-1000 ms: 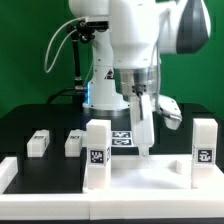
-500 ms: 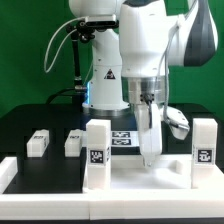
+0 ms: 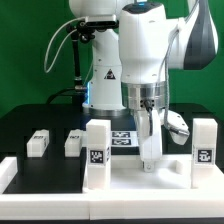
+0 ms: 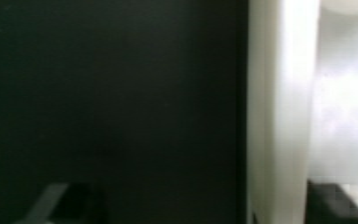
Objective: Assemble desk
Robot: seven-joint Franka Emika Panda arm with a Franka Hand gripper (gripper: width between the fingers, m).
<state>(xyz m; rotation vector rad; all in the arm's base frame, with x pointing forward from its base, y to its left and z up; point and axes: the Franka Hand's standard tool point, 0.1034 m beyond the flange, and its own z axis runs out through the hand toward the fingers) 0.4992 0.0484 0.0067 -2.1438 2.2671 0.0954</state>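
Observation:
The desk tabletop (image 3: 125, 185) lies at the front with two legs standing on it, one on the exterior view's left (image 3: 97, 153) and one on the right (image 3: 204, 150). The white shape between them is part of my gripper (image 3: 152, 112). In the wrist view the tabletop's back rim lies close to one fingertip (image 4: 336, 200), and a wide dark gap separates it from the other. The jaws stand wide apart and look open around the tabletop's back rim. Two small white parts (image 3: 40, 142) (image 3: 73, 143) lie on the black table.
The marker board (image 3: 121, 138) lies flat on the black table behind the tabletop. The robot base (image 3: 105, 85) stands at the back with a black cable on the exterior view's left. A green wall is behind.
My gripper moved down and slightly to the exterior view's right. Little differs over the last half second.

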